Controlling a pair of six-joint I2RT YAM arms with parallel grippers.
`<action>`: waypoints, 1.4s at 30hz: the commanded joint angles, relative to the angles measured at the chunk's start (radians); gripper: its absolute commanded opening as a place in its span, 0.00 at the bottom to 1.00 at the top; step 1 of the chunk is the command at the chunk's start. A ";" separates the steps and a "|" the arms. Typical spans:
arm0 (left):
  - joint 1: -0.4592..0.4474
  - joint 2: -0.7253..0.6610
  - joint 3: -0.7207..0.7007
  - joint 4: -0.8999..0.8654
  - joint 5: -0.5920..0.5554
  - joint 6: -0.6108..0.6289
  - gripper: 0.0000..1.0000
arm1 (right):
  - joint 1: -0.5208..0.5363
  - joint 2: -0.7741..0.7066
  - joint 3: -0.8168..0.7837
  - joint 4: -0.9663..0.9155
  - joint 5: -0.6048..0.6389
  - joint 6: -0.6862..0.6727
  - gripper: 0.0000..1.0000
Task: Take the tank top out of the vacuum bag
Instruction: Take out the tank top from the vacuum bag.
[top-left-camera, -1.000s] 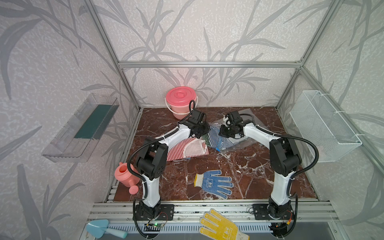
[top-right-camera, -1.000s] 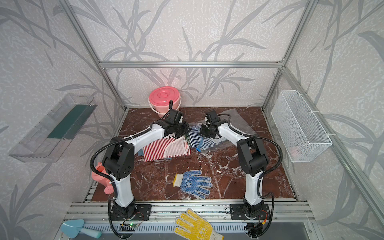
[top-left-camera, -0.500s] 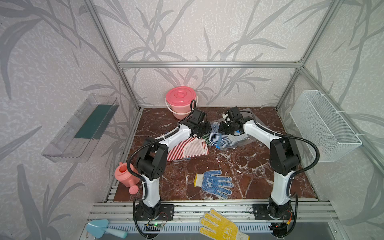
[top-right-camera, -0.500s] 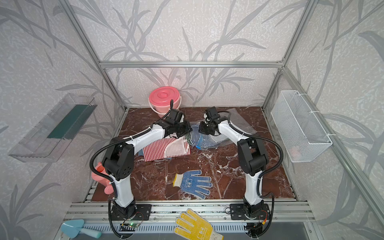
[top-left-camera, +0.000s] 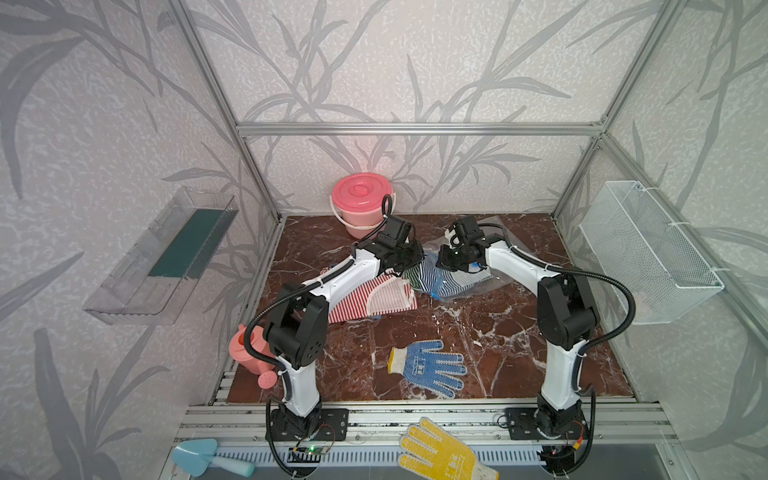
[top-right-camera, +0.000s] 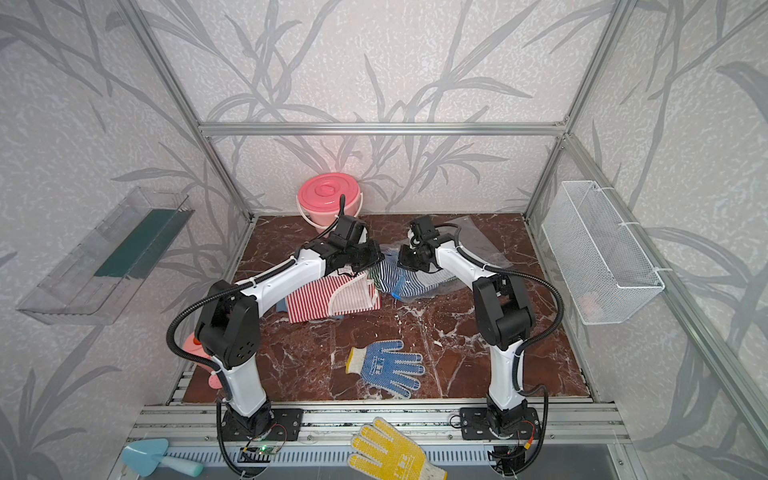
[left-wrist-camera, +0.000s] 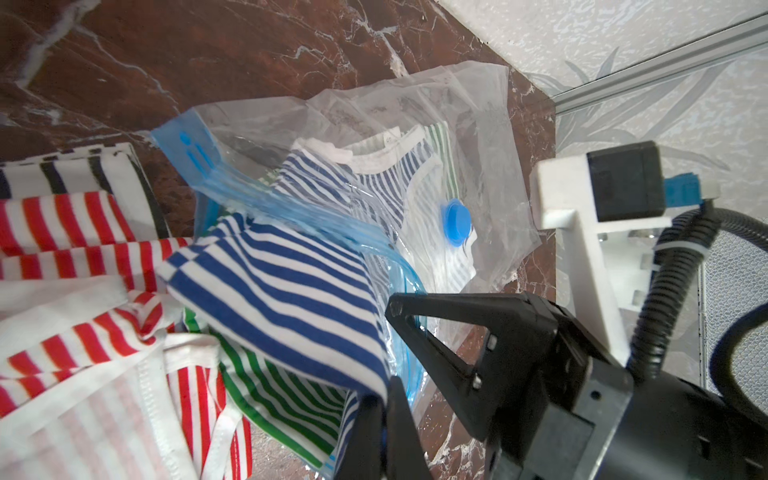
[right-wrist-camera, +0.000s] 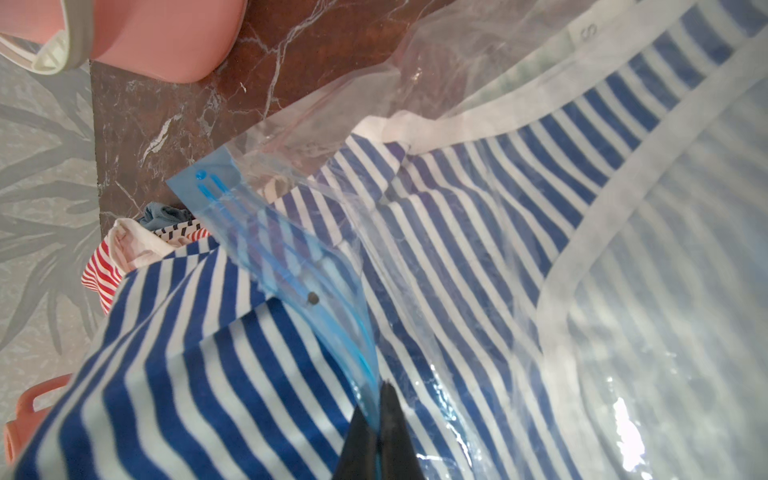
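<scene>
The clear vacuum bag (top-left-camera: 496, 239) (top-right-camera: 478, 239) (left-wrist-camera: 415, 112) lies at the back of the table, with its blue valve cap (left-wrist-camera: 457, 220) on top. A blue-and-white striped tank top (left-wrist-camera: 282, 291) (right-wrist-camera: 187, 395) (top-left-camera: 446, 282) hangs half out of the bag's mouth. My left gripper (left-wrist-camera: 384, 388) (top-left-camera: 409, 259) is shut on the tank top's edge. My right gripper (right-wrist-camera: 380, 399) (top-left-camera: 442, 257) is shut on the bag's blue zip strip (right-wrist-camera: 291, 257) (left-wrist-camera: 266, 203), holding it up. A green-striped top (left-wrist-camera: 282, 386) lies under the blue one.
A red-striped top (top-left-camera: 365, 295) lies left of the bag, and a pink bucket (top-left-camera: 361, 199) stands behind it. A blue glove (top-left-camera: 432, 368) lies mid-table and a yellow glove (top-left-camera: 444, 453) on the front rail. A pink watering can (top-left-camera: 245, 353) sits front left. A wire basket (top-left-camera: 648, 249) hangs on the right wall.
My right gripper has lifted a little with the zip strip, toward the back. The left gripper has risen a little and keeps its hold on the tank top.
</scene>
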 joint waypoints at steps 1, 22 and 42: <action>0.013 -0.046 0.021 -0.004 -0.020 0.031 0.00 | -0.010 -0.006 -0.022 -0.009 0.014 0.000 0.00; 0.050 -0.086 0.021 -0.025 -0.010 0.030 0.00 | -0.023 -0.005 0.008 0.021 0.048 0.028 0.00; 0.068 -0.096 0.019 -0.041 -0.013 0.026 0.00 | -0.023 0.017 0.003 0.017 0.056 0.023 0.00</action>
